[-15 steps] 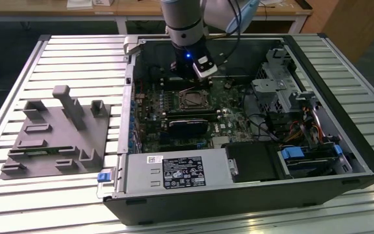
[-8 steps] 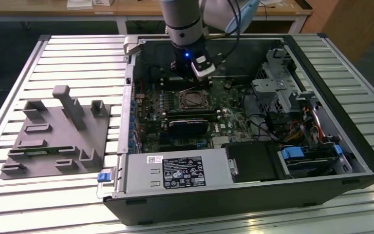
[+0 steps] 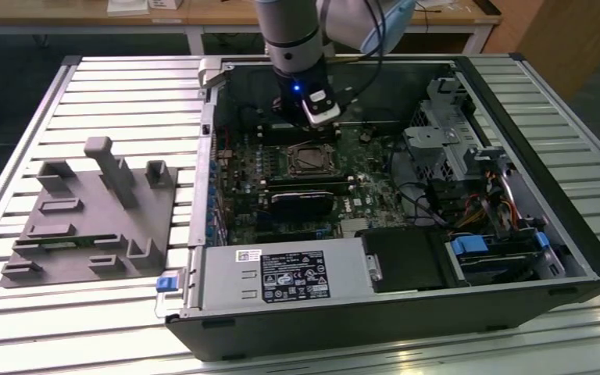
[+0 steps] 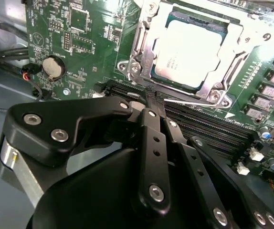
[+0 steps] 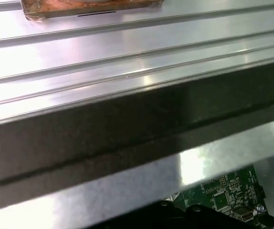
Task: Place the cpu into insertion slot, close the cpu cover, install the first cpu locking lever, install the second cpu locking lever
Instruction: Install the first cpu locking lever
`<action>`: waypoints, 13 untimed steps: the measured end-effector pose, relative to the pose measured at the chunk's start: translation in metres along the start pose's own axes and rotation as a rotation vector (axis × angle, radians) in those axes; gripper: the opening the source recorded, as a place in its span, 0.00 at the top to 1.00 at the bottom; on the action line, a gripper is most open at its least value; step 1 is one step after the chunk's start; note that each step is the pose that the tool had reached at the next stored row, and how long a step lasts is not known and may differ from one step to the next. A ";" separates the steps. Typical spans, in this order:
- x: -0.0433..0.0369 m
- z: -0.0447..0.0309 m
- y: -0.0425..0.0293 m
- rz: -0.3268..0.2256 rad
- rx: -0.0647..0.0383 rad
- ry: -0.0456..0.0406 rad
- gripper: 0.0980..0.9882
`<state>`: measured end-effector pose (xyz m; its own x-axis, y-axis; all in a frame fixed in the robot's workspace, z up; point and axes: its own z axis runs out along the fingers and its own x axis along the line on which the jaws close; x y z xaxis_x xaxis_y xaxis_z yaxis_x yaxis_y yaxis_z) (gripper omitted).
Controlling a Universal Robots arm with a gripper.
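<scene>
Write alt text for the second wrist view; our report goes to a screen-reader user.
The silvery cpu sits in the insertion slot on a green motherboard, with the cpu cover framing it. The black claw, fingers closed together and empty, hangs just beside the socket, over black memory slots.

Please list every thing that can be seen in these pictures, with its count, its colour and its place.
computer case: one, black, open, on the slatted metal table.
motherboard: one, green, inside the case.
cpu: one, pale silvery, seated in the insertion slot.
cpu cover: one, silvery frame, lying around the cpu.
power-supply box: one, grey with black label, near edge of the case.
coin battery: one, silvery, on the motherboard.
fixture tray: one, grey, at the exterior view's left of the case.
gripper: one, black, close beside the insertion slot.
</scene>
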<state>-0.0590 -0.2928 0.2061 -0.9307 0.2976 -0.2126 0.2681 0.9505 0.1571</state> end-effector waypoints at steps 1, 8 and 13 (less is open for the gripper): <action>0.0008 0.0003 0.0005 0.003 0.001 -0.0006 0.99; 0.0041 0.0024 0.0052 0.022 0.005 -0.0037 0.99; 0.0058 0.0033 0.0058 0.041 0.009 -0.0067 0.99</action>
<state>-0.0620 -0.2853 0.2026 -0.9173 0.3367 -0.2127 0.3080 0.9383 0.1571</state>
